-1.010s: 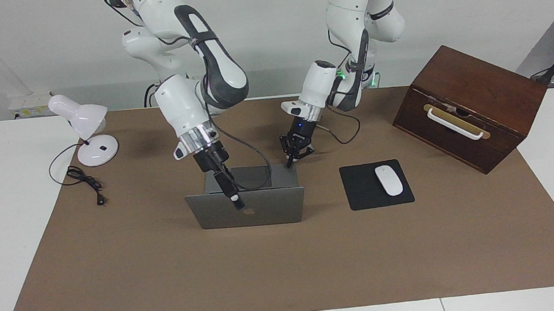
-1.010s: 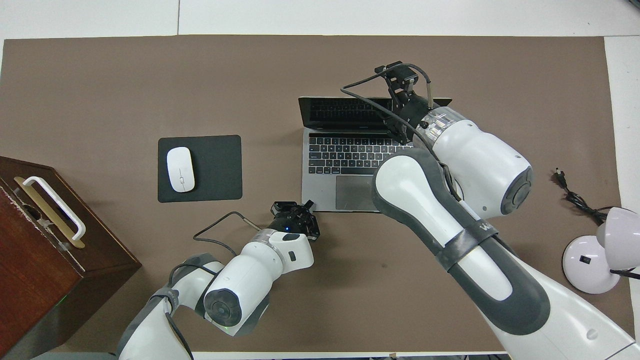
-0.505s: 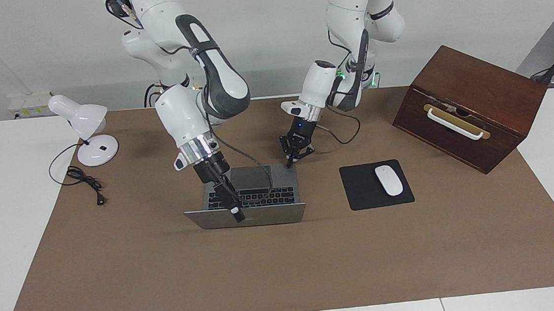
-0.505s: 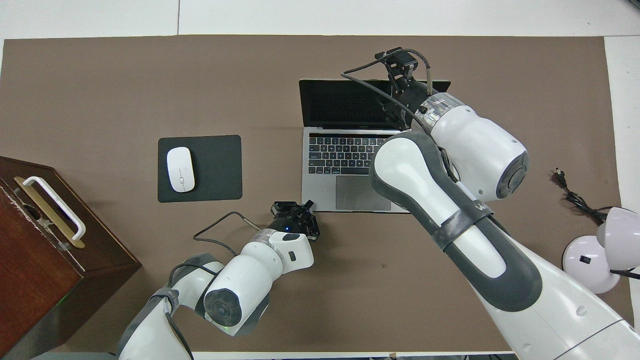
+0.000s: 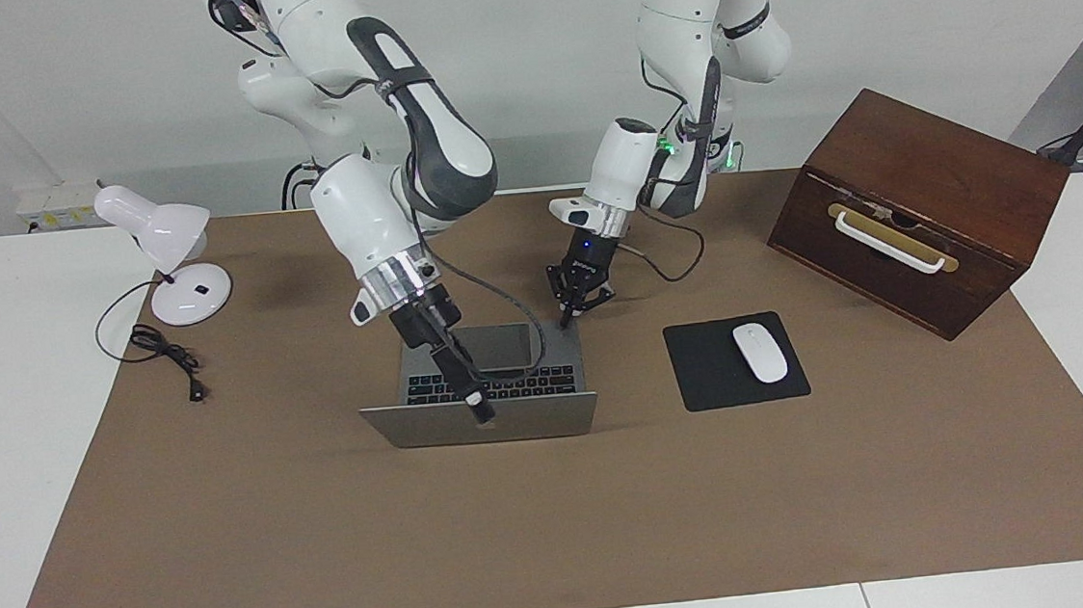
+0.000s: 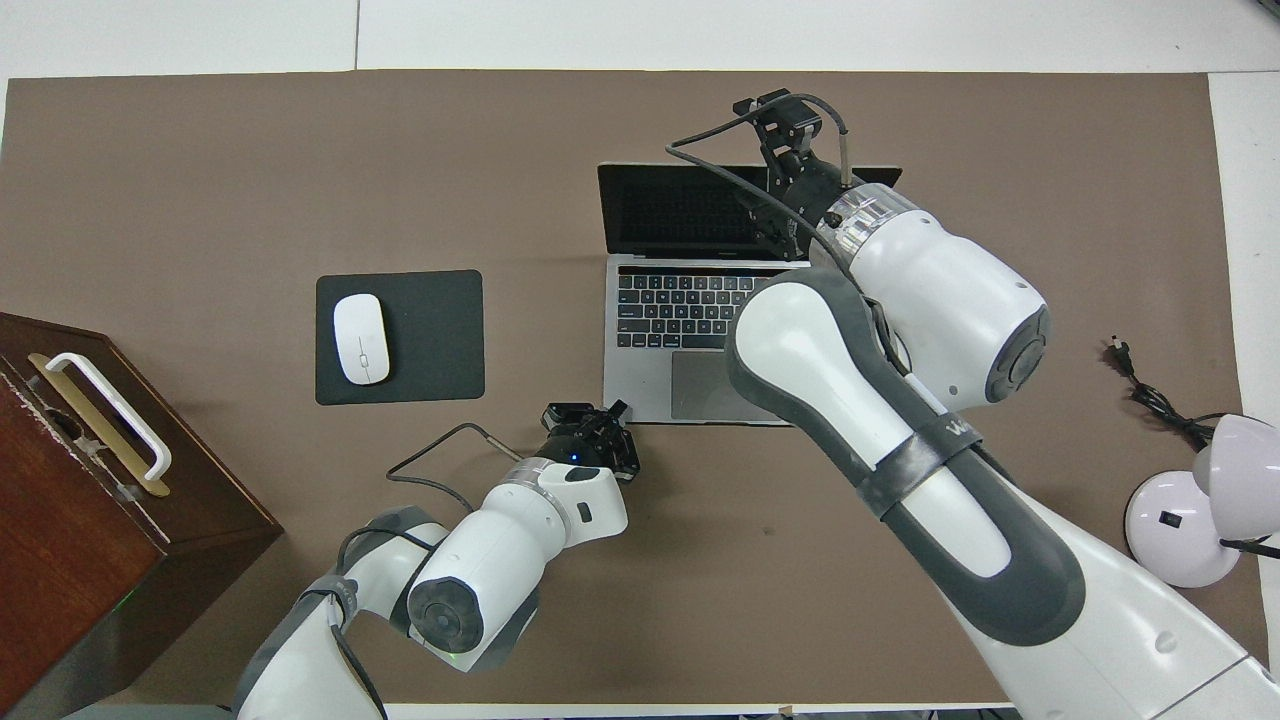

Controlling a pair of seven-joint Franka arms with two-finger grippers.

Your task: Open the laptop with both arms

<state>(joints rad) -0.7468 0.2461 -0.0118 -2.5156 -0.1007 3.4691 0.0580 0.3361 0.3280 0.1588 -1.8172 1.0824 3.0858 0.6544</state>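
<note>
Your left gripper [image 5: 564,321], fingers shut and empty, pins the thin silver-grey laptop [image 5: 490,385] base corner; right gripper [image 5: 478,408], grip unclear, at the already-raised lid.

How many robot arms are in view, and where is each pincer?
2. The left pincer is at the laptop's base corner nearest the robots; the right pincer is over its raised lid.

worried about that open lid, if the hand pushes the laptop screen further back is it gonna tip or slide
Probably neither. The laptop has a broad flat base lying on the brown mat, so it looks unlikely to tip. The left hand is shut and pressing at the base corner, which should stop it sliding. The lid looks thin and stiff, though, so the right hand at its top edge should push gently.
</note>
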